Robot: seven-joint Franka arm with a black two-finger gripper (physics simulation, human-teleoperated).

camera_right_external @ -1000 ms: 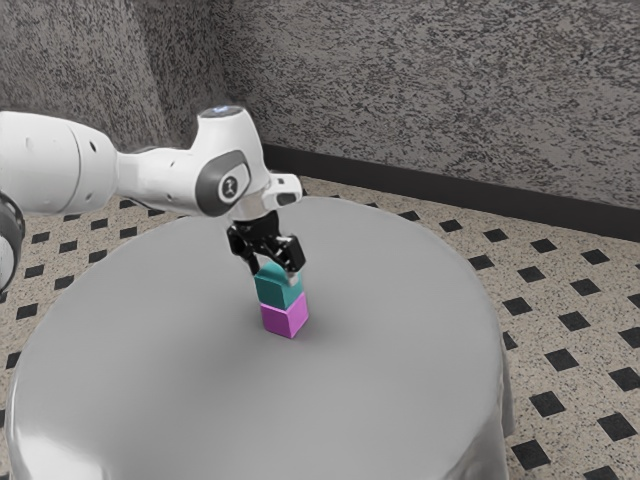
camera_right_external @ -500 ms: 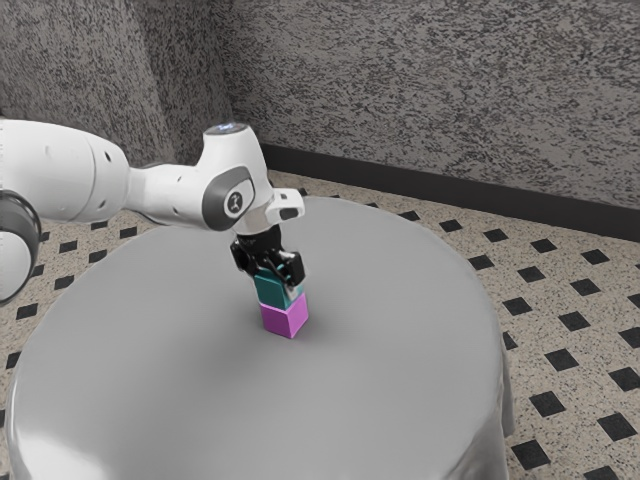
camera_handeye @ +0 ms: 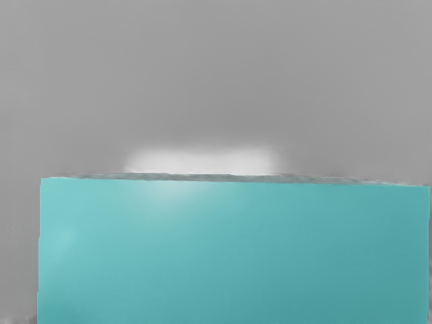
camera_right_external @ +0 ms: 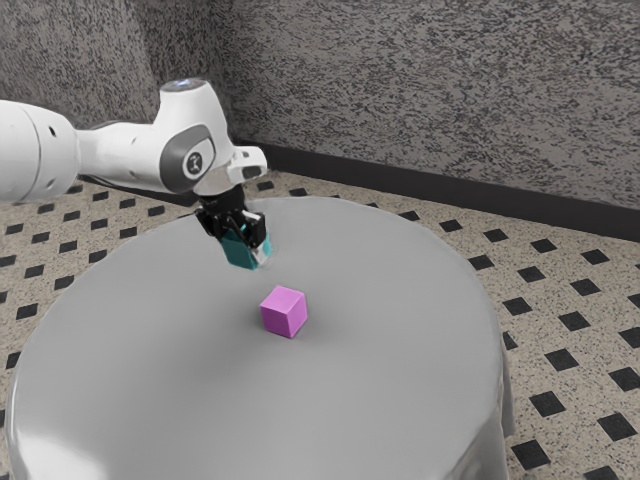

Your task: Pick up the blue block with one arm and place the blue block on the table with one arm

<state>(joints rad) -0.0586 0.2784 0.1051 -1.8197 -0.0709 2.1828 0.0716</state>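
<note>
Exterior view: from the exterior view's left edge, the white arm (camera_right_external: 130, 150) reaches in toward the exterior view's right, above the round grey tabletop (camera_right_external: 390, 310), where a bright patch of light lies near the rim at the lower left. At the arm's end the black claw (camera_right_external: 243, 244) points downward, its two fingers closed on the blue block (camera_right_external: 236, 252), one on either side. The block, teal in colour, hangs a little tilted in that grip, held up in the air. Further to the exterior view's right, and nearer the camera, a magenta block (camera_right_external: 283, 312) sits flat on the tabletop, apart from the held one. Behind runs a speckled grey wall (camera_right_external: 430, 90) with a dark baseboard (camera_right_external: 400, 181) along its foot; past the tabletop's edge, at the exterior view's right, is the pale floor (camera_right_external: 575, 345), patterned with black diamonds. In the wrist view, the blue block's broad teal face is close under the hand, with plain grey beyond it and a soft white glow beside its edge.
</note>
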